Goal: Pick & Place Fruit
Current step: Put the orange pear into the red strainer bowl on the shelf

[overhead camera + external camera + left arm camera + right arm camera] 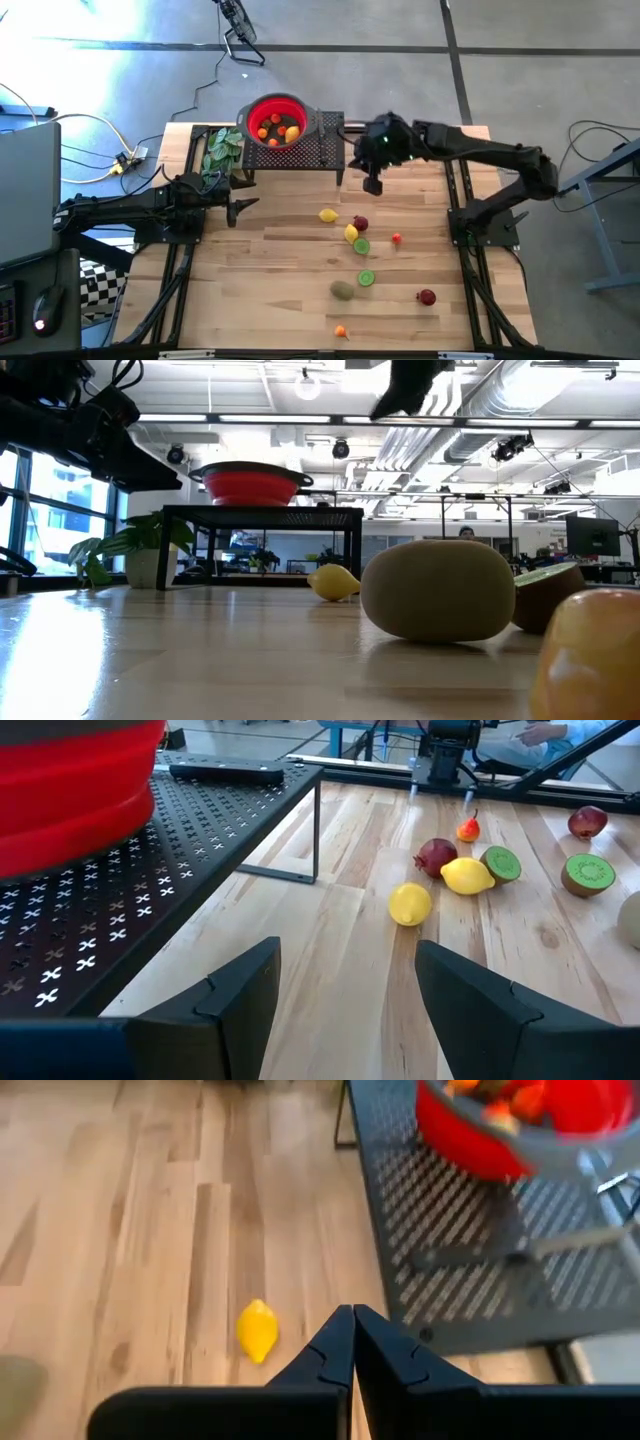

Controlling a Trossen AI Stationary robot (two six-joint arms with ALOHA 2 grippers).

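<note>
Wooden tabletop below, my right gripper (373,186) clenched empty beside the rack (325,150), I should spread wide before dropping squarely over the lemon (327,215).

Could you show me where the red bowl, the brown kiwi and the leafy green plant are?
red bowl (262,108): high view, on its left rim.
brown kiwi (343,290): high view, middle of its fuzzy skin.
leafy green plant (222,150): high view, on the leaves beside the black rack.

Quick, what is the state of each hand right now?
Left hand: open, empty, waiting by the black rack.
Right hand: closed, holding nothing, above the table near the rack.
</note>
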